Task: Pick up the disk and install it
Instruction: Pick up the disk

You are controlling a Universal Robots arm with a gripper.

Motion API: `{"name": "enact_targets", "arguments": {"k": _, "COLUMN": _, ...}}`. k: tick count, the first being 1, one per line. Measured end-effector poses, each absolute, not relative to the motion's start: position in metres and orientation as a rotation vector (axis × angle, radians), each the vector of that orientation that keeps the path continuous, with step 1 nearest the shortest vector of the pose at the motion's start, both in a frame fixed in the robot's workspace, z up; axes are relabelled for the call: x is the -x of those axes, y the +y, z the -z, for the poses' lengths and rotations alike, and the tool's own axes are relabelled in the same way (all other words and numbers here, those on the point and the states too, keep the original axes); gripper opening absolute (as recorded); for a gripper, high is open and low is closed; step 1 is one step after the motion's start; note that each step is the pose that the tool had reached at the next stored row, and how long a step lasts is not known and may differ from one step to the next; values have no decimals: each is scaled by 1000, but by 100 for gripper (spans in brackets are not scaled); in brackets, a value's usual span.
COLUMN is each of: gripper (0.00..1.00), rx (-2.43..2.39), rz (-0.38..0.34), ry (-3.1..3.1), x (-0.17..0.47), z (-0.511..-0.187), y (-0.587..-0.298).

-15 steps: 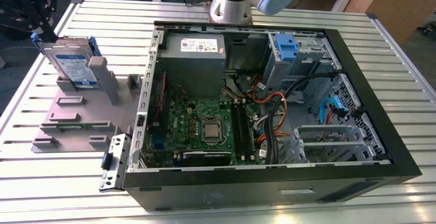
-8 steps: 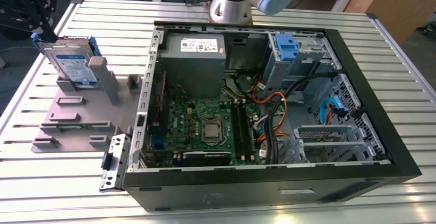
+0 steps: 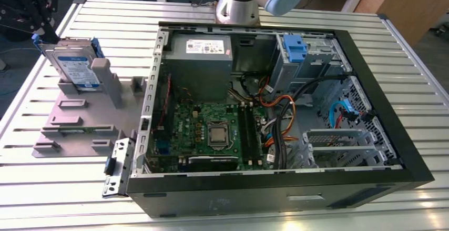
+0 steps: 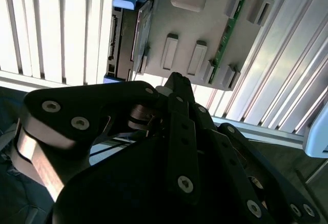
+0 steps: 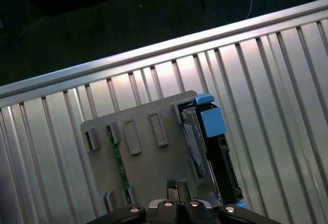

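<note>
One disk is all I care about on this rig, and it stands on its short edge in a slot at the far corner of the grey stand, label facing out over the stand. I take it that it is parked upright so its upper edge and blue rails are free to be taken from above. In both wrist views the gripper hangs over the stand, near the disk and clear of it. Its jaws look drawn together with nothing between them.

On the stand, well apart from the disk, a green memory stick sits on edge between low posts, and a taller block rises just beside the disk. I judge that block to be the tightest neighbour for any grasp.

Just beside the stand, on the exterior view's right, lies the open computer case. On its side away from the stand a bay with a blue carrier shows, with looping cables next to it.
</note>
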State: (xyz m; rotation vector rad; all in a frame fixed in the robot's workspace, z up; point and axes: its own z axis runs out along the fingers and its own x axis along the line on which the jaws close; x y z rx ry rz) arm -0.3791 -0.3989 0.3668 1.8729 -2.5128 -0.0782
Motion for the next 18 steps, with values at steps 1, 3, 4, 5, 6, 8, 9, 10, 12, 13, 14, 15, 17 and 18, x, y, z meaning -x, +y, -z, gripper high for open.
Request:
{"name": "enact_targets", "arguments": {"k": 1, "gripper": 11, "rx": -1876, "rz": 78, "ry": -2510, "x": 379, "z": -367, "y": -399}}
{"name": "enact_targets", "arguments": {"k": 3, "gripper": 11, "rx": -1884, "rz": 78, "ry": -2505, "x": 379, "z": -367, "y": -399}}
{"name": "enact_targets", "arguments": {"k": 4, "gripper": 11, "rx": -1887, "rz": 78, "ry": -2502, "x": 379, "z": -367, "y": -399}}
{"name": "enact_targets", "arguments": {"k": 5, "gripper": 11, "rx": -1890, "rz": 78, "ry": -2499, "x": 379, "z": -367, "y": -399}}
{"name": "enact_targets", "arguments": {"k": 6, "gripper": 11, "rx": -1894, "rz": 78, "ry": -2497, "x": 379, "z": -367, "y": -399}}
{"name": "enact_targets", "arguments": {"k": 8, "gripper": 11, "rx": -1901, "rz": 78, "ry": -2491, "x": 379, "z": -367, "y": -399}}
{"name": "enact_targets", "arguments": {"k": 9, "gripper": 11, "rx": -1904, "rz": 78, "ry": -2489, "x": 379, "z": -367, "y": -399}}
{"name": "enact_targets", "arguments": {"k": 10, "gripper": 11, "rx": -1907, "rz": 78, "ry": -2486, "x": 379, "z": -367, "y": -399}}
{"name": "enact_targets", "arguments": {"k": 12, "gripper": 11, "rx": -1913, "rz": 78, "ry": -2482, "x": 379, "z": -367, "y": -399}}
{"name": "enact_targets", "arguments": {"k": 13, "gripper": 11, "rx": -1915, "rz": 78, "ry": -2480, "x": 379, "z": -367, "y": -399}}
{"name": "enact_targets", "arguments": {"k": 14, "gripper": 11, "rx": -1918, "rz": 78, "ry": -2477, "x": 379, "z": -367, "y": -399}}
{"name": "enact_targets", "arguments": {"k": 15, "gripper": 11, "rx": -1921, "rz": 78, "ry": -2475, "x": 379, "z": -367, "y": -399}}
{"name": "enact_targets", "arguments": {"k": 17, "gripper": 11, "rx": -1927, "rz": 78, "ry": -2470, "x": 379, "z": -367, "y": -399}}
{"name": "enact_targets", "arguments": {"k": 18, "gripper": 11, "rx": -1930, "rz": 78, "ry": -2467, "x": 379, "z": -367, "y": -399}}
